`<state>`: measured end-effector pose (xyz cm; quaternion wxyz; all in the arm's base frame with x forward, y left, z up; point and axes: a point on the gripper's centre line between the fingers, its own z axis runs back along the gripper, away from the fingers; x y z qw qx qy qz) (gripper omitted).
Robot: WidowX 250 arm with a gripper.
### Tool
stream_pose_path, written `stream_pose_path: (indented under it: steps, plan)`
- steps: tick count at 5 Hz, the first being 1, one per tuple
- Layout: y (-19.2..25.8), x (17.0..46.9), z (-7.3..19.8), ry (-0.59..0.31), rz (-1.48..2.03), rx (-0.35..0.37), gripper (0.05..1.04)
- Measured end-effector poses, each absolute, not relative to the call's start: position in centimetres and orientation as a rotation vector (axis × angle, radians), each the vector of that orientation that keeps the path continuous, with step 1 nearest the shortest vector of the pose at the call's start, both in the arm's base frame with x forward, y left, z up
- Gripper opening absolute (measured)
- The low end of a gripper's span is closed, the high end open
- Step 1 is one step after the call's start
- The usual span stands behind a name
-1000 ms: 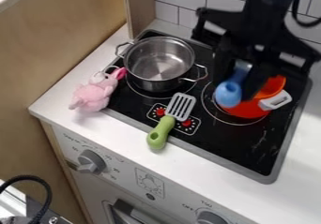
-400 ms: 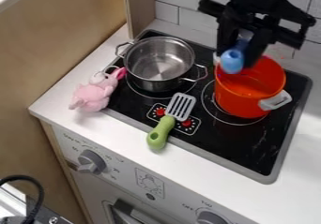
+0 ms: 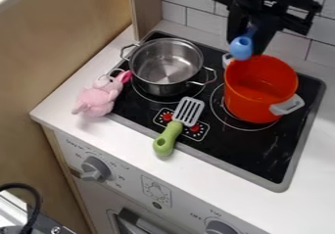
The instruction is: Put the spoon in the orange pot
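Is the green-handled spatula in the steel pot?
No, the spatula lies across the stovetop's front edge, outside the steel pot.

Two pots are counted: one metal pot (image 3: pixel 159 83) and one orange pot (image 3: pixel 252 103). One blue spoon (image 3: pixel 241 48), one spatula (image 3: pixel 175 128), one soft toy (image 3: pixel 98 98), one stovetop (image 3: pixel 265 152) and two grey knobs (image 3: pixel 96 169) are also counted.

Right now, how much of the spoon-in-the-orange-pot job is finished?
Picking up looks done: the end effector has the blue spoon off the stove. In hand is the carrying, with the spoon's round blue end up by the orange pot's back rim. Left: lowering it inside and letting go.
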<state>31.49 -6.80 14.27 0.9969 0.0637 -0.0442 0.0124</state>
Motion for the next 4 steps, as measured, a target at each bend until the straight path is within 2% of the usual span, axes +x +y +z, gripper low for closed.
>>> stream_pose_path:
  steps: [2,4]
  plan:
    - [-5.3,33.1,13.7,-0.101,0.02,0.122,0.321]
    - [-5.8,33.6,11.6,-0.141,0.064,0.122,0.32]
